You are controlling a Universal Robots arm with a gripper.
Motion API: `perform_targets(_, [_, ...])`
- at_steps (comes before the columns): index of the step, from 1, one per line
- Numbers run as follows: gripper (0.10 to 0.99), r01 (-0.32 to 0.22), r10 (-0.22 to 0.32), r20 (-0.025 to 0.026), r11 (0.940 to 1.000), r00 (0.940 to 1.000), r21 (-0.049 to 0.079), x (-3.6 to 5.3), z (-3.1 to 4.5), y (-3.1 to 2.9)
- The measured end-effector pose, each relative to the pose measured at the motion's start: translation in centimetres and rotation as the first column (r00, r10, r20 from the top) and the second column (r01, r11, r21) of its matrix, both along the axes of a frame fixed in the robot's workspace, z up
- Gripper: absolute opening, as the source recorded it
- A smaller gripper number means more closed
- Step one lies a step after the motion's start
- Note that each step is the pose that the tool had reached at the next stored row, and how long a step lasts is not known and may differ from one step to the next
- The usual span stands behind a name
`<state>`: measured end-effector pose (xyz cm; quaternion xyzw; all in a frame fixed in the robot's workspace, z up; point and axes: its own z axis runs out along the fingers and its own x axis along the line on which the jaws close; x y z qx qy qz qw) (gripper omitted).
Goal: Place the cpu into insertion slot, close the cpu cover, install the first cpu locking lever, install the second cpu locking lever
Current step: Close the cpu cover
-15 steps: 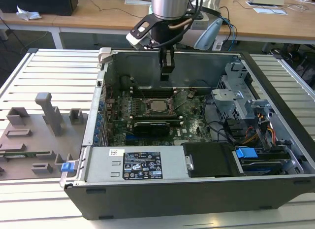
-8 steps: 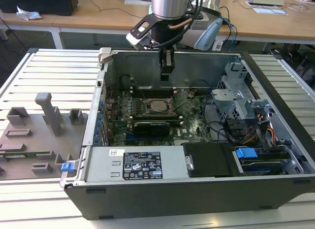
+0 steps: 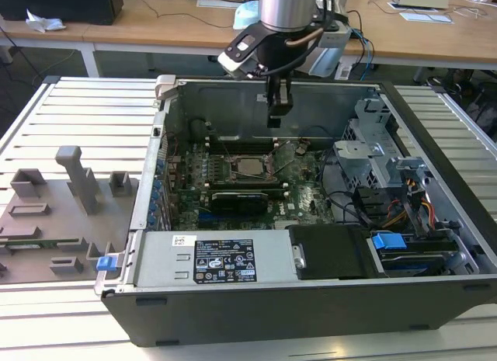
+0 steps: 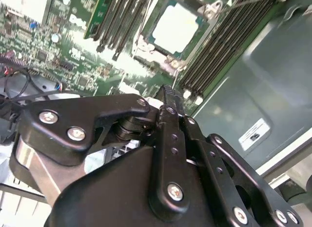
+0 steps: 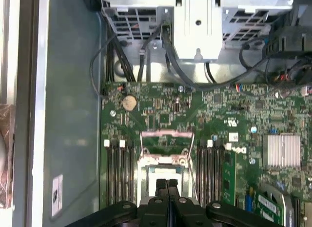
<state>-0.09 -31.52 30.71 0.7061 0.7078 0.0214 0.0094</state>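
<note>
The black two-fingered gripper (image 3: 274, 116) of the arm is hanging inside the opening of the dark grey open computer case (image 3: 311, 314), which is lying on a pale slatted metal table (image 3: 78, 105). Its fingers (image 5: 163, 188) are pressing flat against each other with nothing between them, as both wrist views are showing. The gripper (image 4: 168, 92) is hovering above the large green motherboard (image 3: 303, 190) and is touching nothing on it. The small flat square cpu with a pale silver-grey top (image 4: 175, 27) is sitting in the square insertion slot with a silvery metal rim (image 4: 207, 12), near the middle of the board in the exterior view (image 3: 250, 165). In the first wrist view the cpu (image 5: 158, 184) is lying just beyond the fingertips. The thin silvery square-framed cpu cover (image 5: 165, 134) appears to be standing swung back from the slot, with green board showing through its window. A thin wire lever (image 5: 192, 171) is slanting up beside the slot. Rows of long narrow black memory slots (image 4: 122, 17) are flanking the slot on both sides. Toward the exterior view's left, a grey fixture plate carrying upright blocks (image 3: 70, 190) is resting on the table. A silvery box with a black label (image 3: 210, 256) is filling the near edge of the case.
</note>
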Motion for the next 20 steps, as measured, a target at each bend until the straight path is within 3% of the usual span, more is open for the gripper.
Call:
perform_targets(1, [0.106,0.000,0.000,-0.0007,1.0000,1.0000,0.000,0.75,0.00,0.00])
perform_targets(10, [0.106,0.000,0.000,-0.0033,1.0000,1.0000,0.000,4.28,0.00,0.00])
perform_targets(18, [0.106,0.000,0.000,-0.0041,1.0000,1.0000,-0.001,5.73,0.00,0.02])
perform_targets(20, [0.106,0.000,0.000,-0.0048,1.0000,1.0000,-0.004,6.47,-0.01,0.06])
